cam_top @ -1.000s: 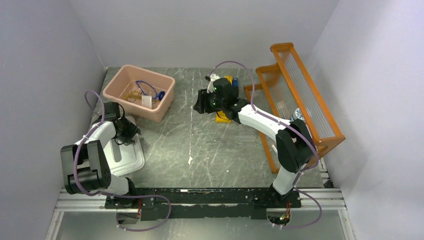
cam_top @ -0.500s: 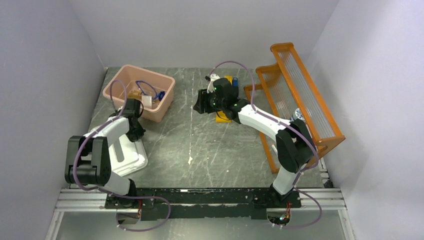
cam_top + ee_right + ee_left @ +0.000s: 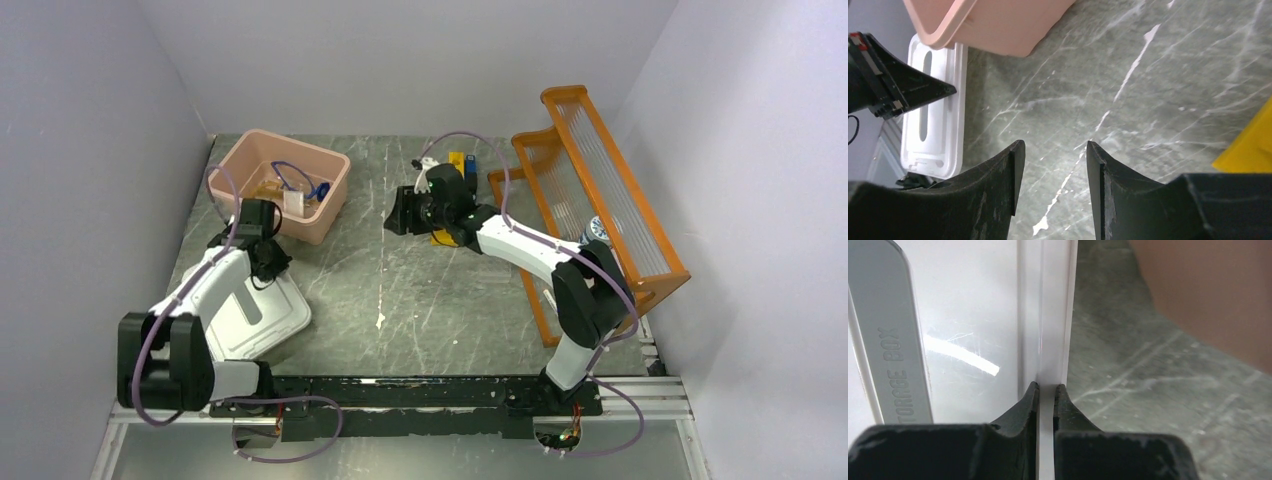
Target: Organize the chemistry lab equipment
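In the pink tub point(image 3: 312, 226) lie pieces of the chemistry lab equipment: a blue-framed loop point(image 3: 297, 178), a white packet point(image 3: 293, 202) and amber tubing point(image 3: 266, 189). My left gripper point(image 3: 271, 262) point(image 3: 1046, 386) is shut on the raised rim of the white lid point(image 3: 255, 322) point(image 3: 973, 315), just in front of the tub. My right gripper point(image 3: 397, 213) point(image 3: 1054, 145) hangs open over bare table at centre back, nothing between its fingers. A yellow item point(image 3: 445, 237) point(image 3: 1250, 145) lies under its wrist.
The big orange rack point(image 3: 600, 190) stands along the right side. Small yellow and blue items point(image 3: 458, 160) lie behind the right arm. The tub's wall point(image 3: 1218, 290) point(image 3: 998, 25) is close to the lid, which also shows in the right wrist view point(image 3: 933, 110).
My left gripper has shut on the lid's rim. The arm has swung right toward the tub, and the lid has turned and slid right with it. The right arm barely moved.
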Motion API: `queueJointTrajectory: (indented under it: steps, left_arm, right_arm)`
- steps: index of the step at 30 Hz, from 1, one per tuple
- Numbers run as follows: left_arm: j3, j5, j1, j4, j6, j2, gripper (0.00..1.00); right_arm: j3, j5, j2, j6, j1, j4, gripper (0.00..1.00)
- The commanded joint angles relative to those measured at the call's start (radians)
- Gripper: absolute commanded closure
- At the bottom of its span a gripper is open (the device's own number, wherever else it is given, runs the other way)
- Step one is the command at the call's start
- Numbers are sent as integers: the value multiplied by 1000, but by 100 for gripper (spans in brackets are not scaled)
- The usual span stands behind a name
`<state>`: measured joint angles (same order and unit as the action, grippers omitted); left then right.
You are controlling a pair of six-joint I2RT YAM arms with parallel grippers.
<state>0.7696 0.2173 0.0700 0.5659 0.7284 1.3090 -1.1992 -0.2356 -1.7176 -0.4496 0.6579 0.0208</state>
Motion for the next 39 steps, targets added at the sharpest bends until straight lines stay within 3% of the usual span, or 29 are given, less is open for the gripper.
queueJointTrajectory:
  steps: [1, 4, 13, 17, 23, 25, 30, 33, 36, 39]
  left_arm:
    - [-10, -109, 5, 6, 35, -112, 95]
    - [-49, -153, 5, -15, 67, -183, 95]
    - [-138, -208, 2, -74, 177, -328, 95]
    - [-153, -250, 2, -103, 207, -332, 95]
    - [-159, -286, 1, -131, 235, -321, 95]
    - [-153, -286, 1, -123, 243, -320, 95]
    - [-171, -298, -4, -128, 242, -336, 95]
    - [-161, -290, -12, -106, 217, -338, 95]
    - [-106, -233, -16, -34, 174, -354, 95]
    - [-38, -158, -16, 54, 135, -384, 84]
  right_arm:
    - [41, -26, 24, -134, 46, -74, 48]
    - [59, -115, -18, -236, 74, -156, 46]
    - [-146, -349, -239, -116, 237, -63, 29]
    - [-214, -477, -331, -112, 270, -38, 30]
    - [-299, -519, -415, -87, 298, 64, 32]
    - [-332, -559, -444, -77, 299, 92, 38]
    - [-335, -647, -462, -106, 296, 46, 72]
    - [-349, -625, -467, -104, 293, 63, 87]
    - [-356, -598, -460, -94, 291, 75, 93]
    - [-341, -581, -429, -77, 291, 62, 97]
